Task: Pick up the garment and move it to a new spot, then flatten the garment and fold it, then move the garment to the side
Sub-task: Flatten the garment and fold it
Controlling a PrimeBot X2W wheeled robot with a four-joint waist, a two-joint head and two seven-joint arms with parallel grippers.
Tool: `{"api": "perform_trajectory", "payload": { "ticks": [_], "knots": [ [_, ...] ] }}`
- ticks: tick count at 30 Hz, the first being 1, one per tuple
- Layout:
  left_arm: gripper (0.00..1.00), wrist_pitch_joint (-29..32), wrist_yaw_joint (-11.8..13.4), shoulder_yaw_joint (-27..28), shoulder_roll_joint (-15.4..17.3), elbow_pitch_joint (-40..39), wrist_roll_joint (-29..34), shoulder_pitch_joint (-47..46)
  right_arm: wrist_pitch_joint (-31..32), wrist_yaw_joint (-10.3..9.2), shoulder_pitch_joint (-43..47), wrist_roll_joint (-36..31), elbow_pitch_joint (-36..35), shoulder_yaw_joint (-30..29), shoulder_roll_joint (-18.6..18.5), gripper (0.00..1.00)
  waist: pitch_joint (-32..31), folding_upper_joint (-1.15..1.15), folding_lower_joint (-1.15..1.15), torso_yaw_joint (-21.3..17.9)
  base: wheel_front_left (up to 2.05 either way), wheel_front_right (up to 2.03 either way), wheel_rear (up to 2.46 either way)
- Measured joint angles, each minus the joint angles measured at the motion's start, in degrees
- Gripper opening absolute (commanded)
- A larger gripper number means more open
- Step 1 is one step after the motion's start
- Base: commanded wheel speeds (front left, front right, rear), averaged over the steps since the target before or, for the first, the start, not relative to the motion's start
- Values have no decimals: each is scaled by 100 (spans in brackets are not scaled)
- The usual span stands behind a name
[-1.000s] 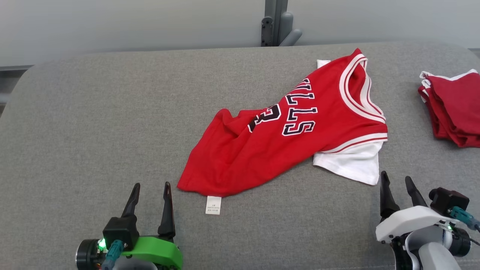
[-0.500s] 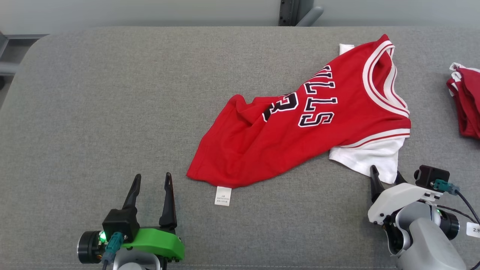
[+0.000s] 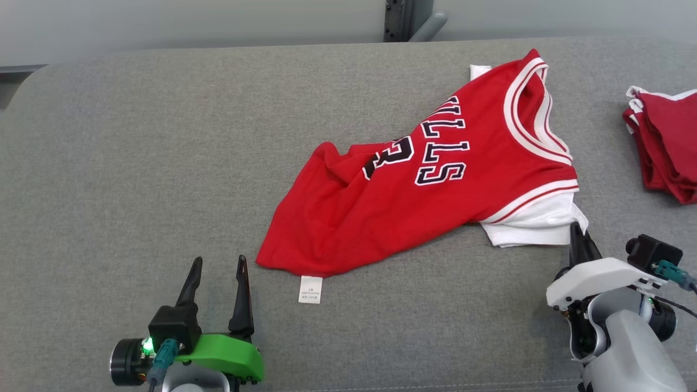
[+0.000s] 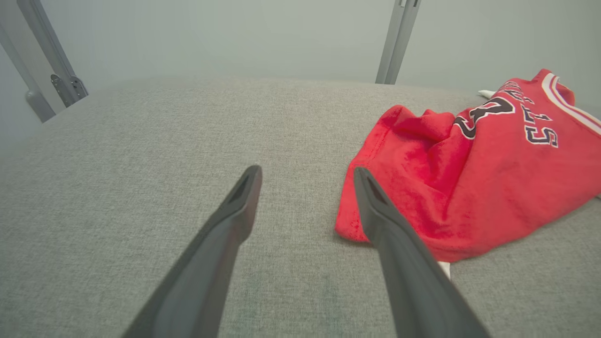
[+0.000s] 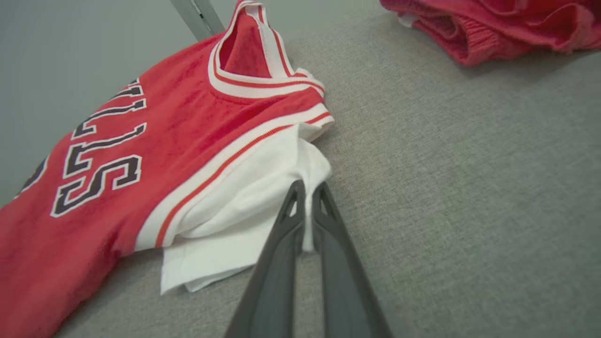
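Gripping: our right gripper (image 5: 309, 188) clamps white sleeve (image 5: 244, 197) of red fabric jersey (image 3: 392, 212), 5 o'clock corner, to lift.
Left gripper (image 3: 219, 261): fingers apart, idle.

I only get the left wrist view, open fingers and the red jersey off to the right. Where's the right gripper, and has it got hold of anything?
Observer: The right gripper is shut on a corner of the white sleeve at the near right corner of the jersey.
Operator: How does that sleeve lie?
Observer: It sticks out from under the striped red armhole trim, and its corner is bunched up at the fingertips.
Operator: Anything else over there?
Observer: A pile of red clothes lies further right, apart from the jersey.
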Motion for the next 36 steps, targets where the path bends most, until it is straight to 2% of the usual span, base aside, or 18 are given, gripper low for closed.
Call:
{"api": "perform_trajectory", "payload": {
  "ticks": [6,15,19,21,26,31,36],
  "knots": [
    [100,1,-202,-108,0,431,-21,9,135,-1,432,11,-802,-246,-3,0,-20,0,0,-207,0,0,0],
    [100,264,-593,-347,-1,1198,-1323,-284,456,-1,745,131,-1532,-283,-1,0,63,0,0,-466,0,0,0],
    [100,415,-592,-528,-1,1572,-1508,-554,487,-1,786,218,-1622,-178,-1,0,118,0,0,-550,0,0,0],
    [100,423,-477,-561,-4,1751,-1543,-681,488,-1,790,247,-1653,-121,-1,0,138,0,0,-592,0,0,0],
    [100,398,-437,-621,-3,1975,-1614,-879,486,-1,801,253,-1697,-67,-2,0,168,0,0,-659,0,0,0],
    [100,399,-501,-749,2,2140,-1796,-1009,482,-1,808,253,-1712,-15,-1,0,158,0,0,-712,0,0,0],
    [100,449,-647,-923,4,2057,-2318,-1023,467,-1,830,254,-1720,27,-1,0,122,0,0,-752,0,0,0]
  ]
}}
